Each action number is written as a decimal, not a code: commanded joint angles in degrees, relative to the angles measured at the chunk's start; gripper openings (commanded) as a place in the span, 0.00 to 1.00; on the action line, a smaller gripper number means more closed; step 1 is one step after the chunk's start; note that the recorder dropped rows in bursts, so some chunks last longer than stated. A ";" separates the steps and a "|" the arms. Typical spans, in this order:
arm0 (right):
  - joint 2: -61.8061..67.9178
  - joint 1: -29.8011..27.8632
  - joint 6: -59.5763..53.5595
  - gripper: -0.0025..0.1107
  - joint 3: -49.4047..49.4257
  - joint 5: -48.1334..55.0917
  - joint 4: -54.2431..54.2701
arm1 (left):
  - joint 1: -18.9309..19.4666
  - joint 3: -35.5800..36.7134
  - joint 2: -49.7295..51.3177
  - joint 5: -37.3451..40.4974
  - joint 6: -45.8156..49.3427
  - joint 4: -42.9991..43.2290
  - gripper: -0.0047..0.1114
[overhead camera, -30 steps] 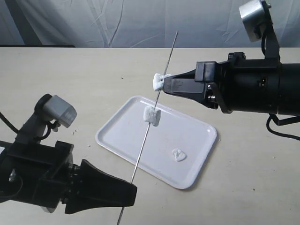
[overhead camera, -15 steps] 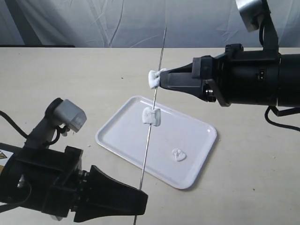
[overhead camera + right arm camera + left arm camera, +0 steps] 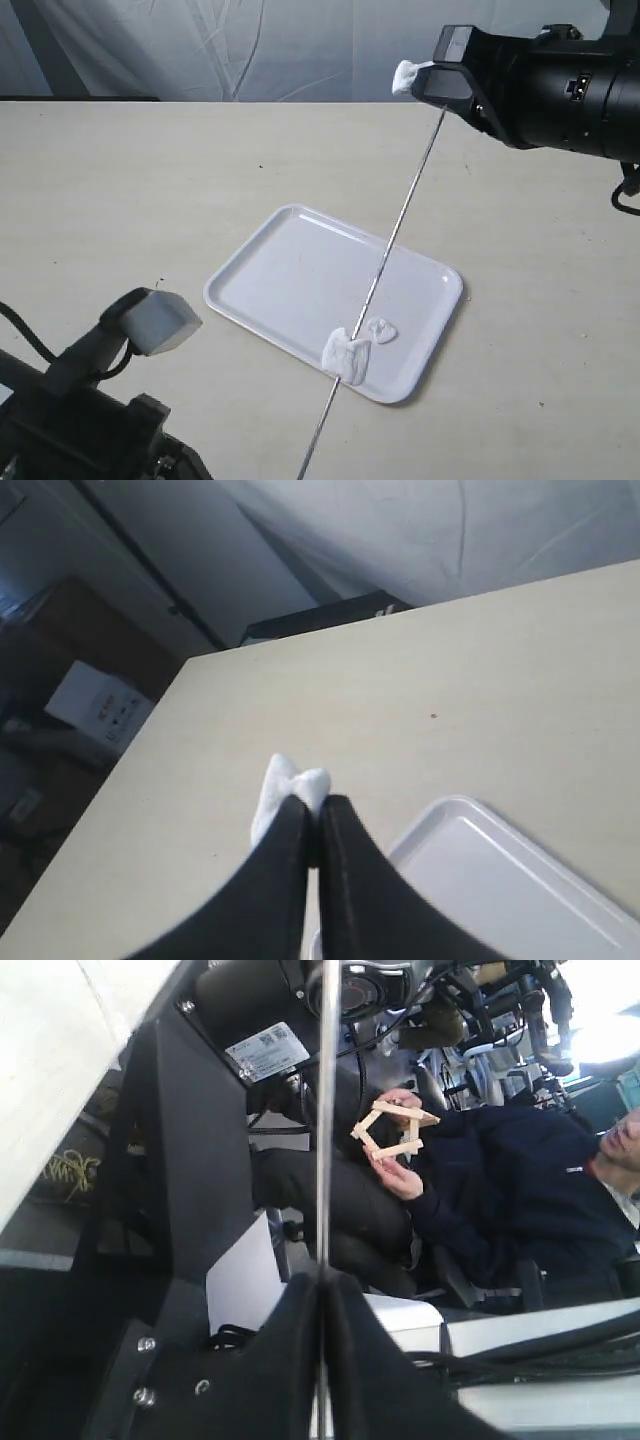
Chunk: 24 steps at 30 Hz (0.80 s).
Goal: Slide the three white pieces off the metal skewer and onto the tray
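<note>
— Up and far to the right went the right jaws, and the top white piece (image 3: pixel 405 76) went with them. Half a second ago it sat on the metal skewer (image 3: pixel 400 215). Now it looks pulled off the tip.

— Are the jaws holding it?

— Yes, the right jaws are pinched tight on it, high over the counter (image 3: pixel 130 180). It looks to be past the far side of the tray (image 3: pixel 255 280).

— And the others?

— The second white piece (image 3: pixel 347 356) came nearer with the skewer. It hangs at the tray's near rim, still threaded. The third white piece (image 3: pixel 381 331) lies on the tray, just beside it.

— Who holds the skewer?

— The left jaws, squeezed shut on its near end, low at the near left.

— So what is left?

— I think one piece is done. One needs dropping on the tray, and one needs pushing off.
</note>
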 commanded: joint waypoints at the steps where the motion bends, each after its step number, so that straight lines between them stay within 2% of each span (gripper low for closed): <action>1: -0.07 -0.34 -0.16 0.02 -0.28 -4.90 0.52 | -0.33 0.11 -0.26 3.49 -1.94 3.01 0.04; 3: -0.07 -0.34 -0.16 0.02 -0.28 -6.45 0.52 | -0.33 0.11 -0.26 8.58 -7.27 5.36 0.04; 7: 0.71 -0.34 -0.16 0.02 3.88 -5.87 0.52 | -0.23 0.11 -0.26 19.60 -7.62 4.32 0.04; 8: 1.86 -0.34 -0.16 0.02 6.13 -5.07 0.52 | -0.23 0.11 -0.26 25.30 -7.62 4.08 0.04; 10: 4.94 -0.34 -0.54 0.02 8.74 -0.59 0.52 | -0.23 0.11 -0.26 31.33 -7.62 4.19 0.04; 14: 15.42 -0.20 -0.93 0.02 9.36 6.10 0.52 | -0.23 -1.21 -0.26 31.58 -7.62 2.72 0.04; 21: 26.48 -0.20 -5.66 0.02 9.02 13.68 0.52 | -0.23 -4.55 -0.26 37.93 -7.62 2.18 0.04; 24: 28.10 -0.20 -6.13 0.10 8.46 13.99 0.52 | -0.23 -4.55 -0.26 38.09 -7.62 2.22 0.04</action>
